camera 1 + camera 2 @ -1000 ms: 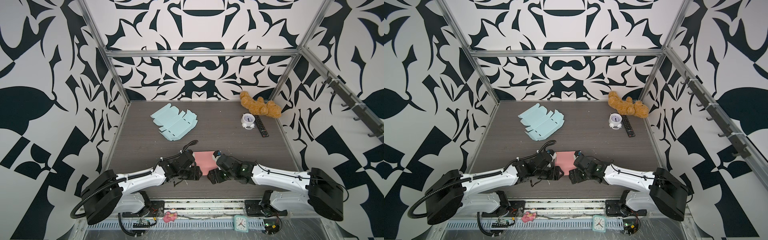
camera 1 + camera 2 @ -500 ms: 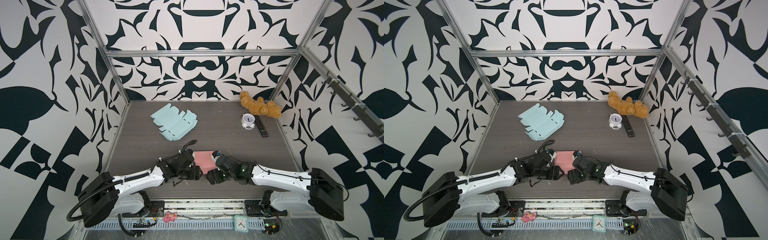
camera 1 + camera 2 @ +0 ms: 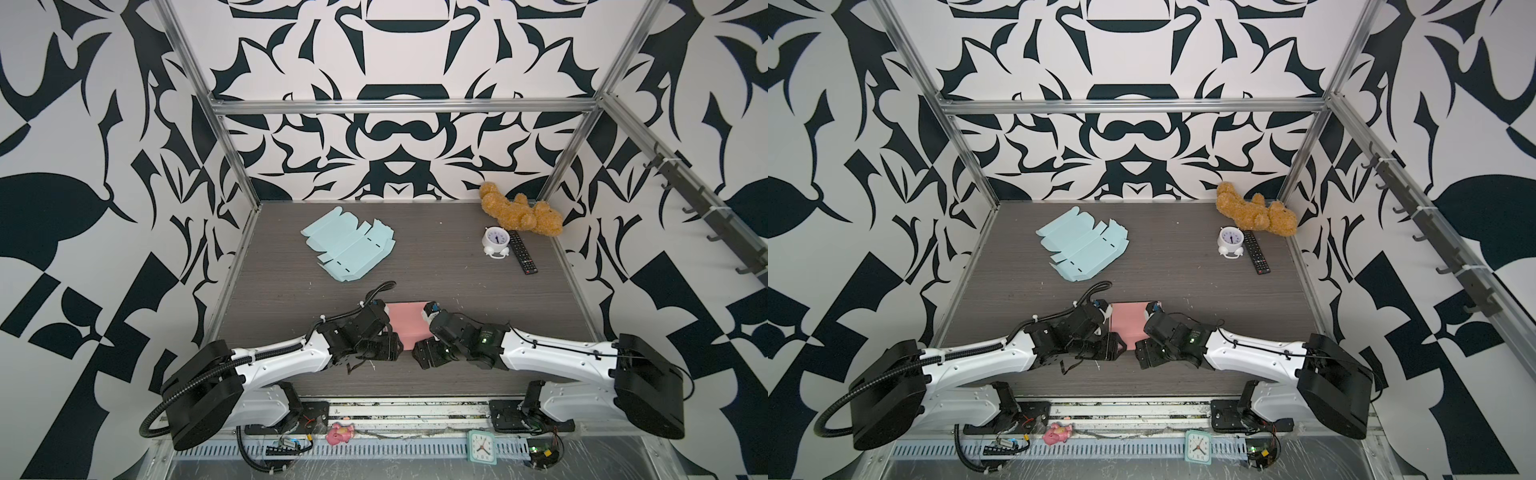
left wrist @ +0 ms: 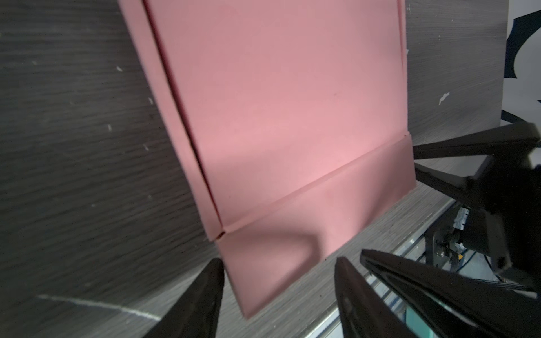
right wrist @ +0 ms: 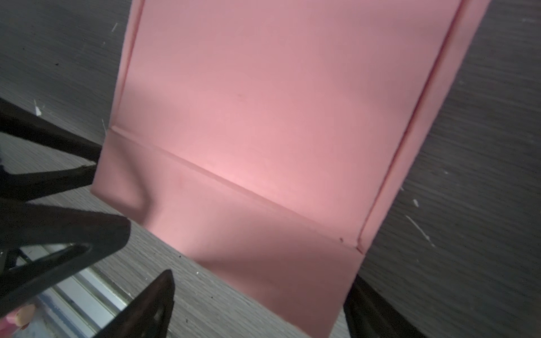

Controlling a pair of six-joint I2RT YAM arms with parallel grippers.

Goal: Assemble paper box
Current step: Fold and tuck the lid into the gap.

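A pink paper box [image 3: 406, 326] lies folded flat near the table's front edge, also in a top view [image 3: 1128, 322]. Its near flap [image 4: 307, 222] is creased and slightly buckled. My left gripper [image 4: 278, 260] is open, and one corner of that flap lies between its fingers without being pinched. My right gripper [image 5: 260, 276] is open wide around the flap's other corner [image 5: 322, 292], with one finger partly hidden behind the paper. In both top views the left gripper [image 3: 392, 347] and right gripper [image 3: 419, 355] face each other low at the box's near edge.
A light blue flat box blank [image 3: 349, 245] lies at the back left. A teddy bear [image 3: 519, 212], a white alarm clock [image 3: 496, 241] and a remote [image 3: 523, 251] sit at the back right. The table's metal front rail [image 4: 389, 286] runs in front of the grippers.
The left gripper's jaws have narrowed a little around the flap corner. Both arms have edged slightly; the pink box stays in place.
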